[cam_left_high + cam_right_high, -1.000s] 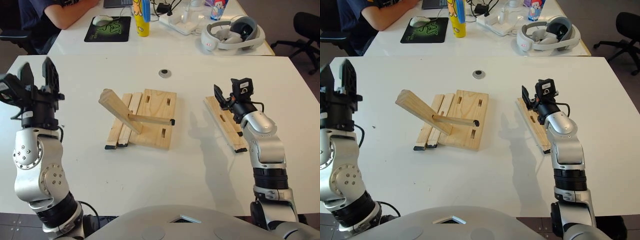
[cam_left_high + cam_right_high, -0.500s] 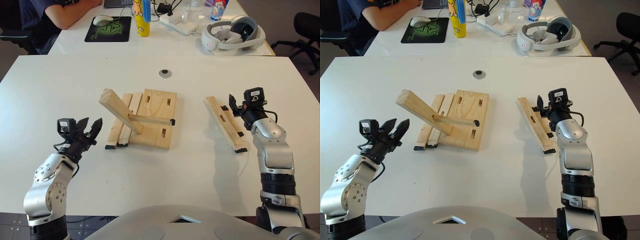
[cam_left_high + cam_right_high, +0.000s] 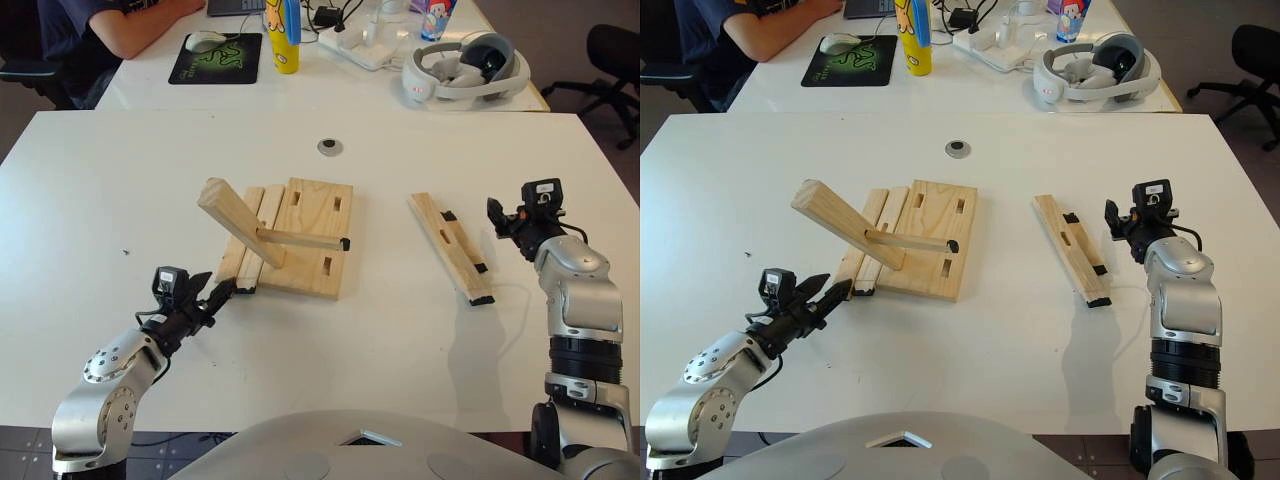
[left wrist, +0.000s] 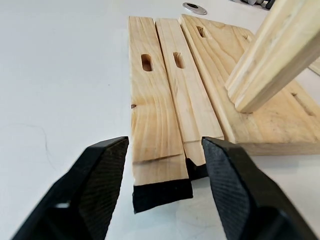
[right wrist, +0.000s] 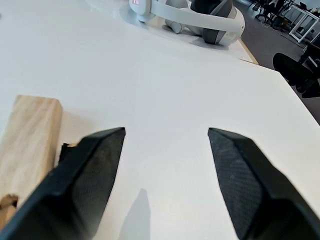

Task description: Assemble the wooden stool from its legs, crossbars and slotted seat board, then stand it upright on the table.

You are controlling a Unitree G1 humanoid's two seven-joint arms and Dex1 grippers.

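While the left pincer [image 3: 218,286] is low over the white surface [image 3: 120,180] with its fingers spread and nothing between them, it points at the near, black-capped ends of two legs [image 3: 247,245], which lie flat side by side against the left edge of the slotted seat board [image 3: 318,215]. From that board a third leg [image 3: 232,218] rises tilted toward the far left, and a thin crossbar [image 3: 305,240] sticks out of it to the right. Well apart on the right lies one more slotted leg [image 3: 452,247], and just to its right the right pincer [image 3: 507,218] is also released, holding nothing.
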